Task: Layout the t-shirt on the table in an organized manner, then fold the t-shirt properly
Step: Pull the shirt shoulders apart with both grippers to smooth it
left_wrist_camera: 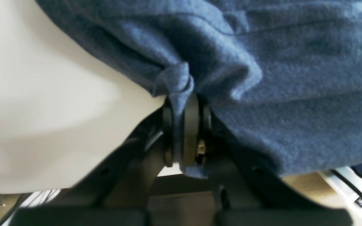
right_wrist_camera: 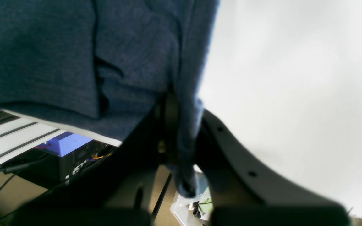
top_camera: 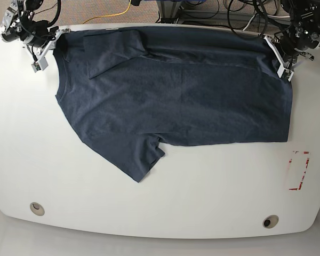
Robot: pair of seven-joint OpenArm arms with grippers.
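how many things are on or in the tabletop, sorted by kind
t-shirt: 1
round grommet holes: 2
red rectangular mark: 1
end effectors gripping the shirt: 2, left end effector, right end effector
total: 6

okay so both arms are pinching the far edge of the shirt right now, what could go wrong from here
1. The left gripper and right gripper each pinch only a small bunch of the t-shirt; a hard pull might slip the cloth free.
2. The upper sleeve is folded over onto the body, so folding now would likely trap that crease.
3. Both grips sit at the far edge of the table; pulling further back may drag the fabric off it.
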